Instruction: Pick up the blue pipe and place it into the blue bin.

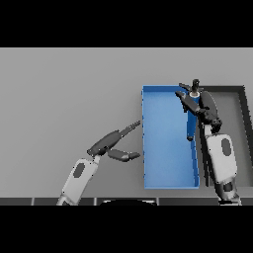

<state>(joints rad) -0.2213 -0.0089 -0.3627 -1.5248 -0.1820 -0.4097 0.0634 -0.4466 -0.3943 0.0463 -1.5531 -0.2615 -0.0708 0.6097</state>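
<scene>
Blue bin (168,163) right of centre, bare-floored; dark tray (242,123) beside it, cut off at the right edge. Blue pipe (190,129) over the bin's right wall, clamped in right hand (197,101), partly hidden. Left hand (116,143) left of bin, fingers spread.

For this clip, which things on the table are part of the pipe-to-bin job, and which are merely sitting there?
Part of the job:
- blue pipe, held by the right hand over the bin's right side
- blue bin

Just there:
- dark grey tray right of the bin
- left hand, open and idle left of the bin
</scene>
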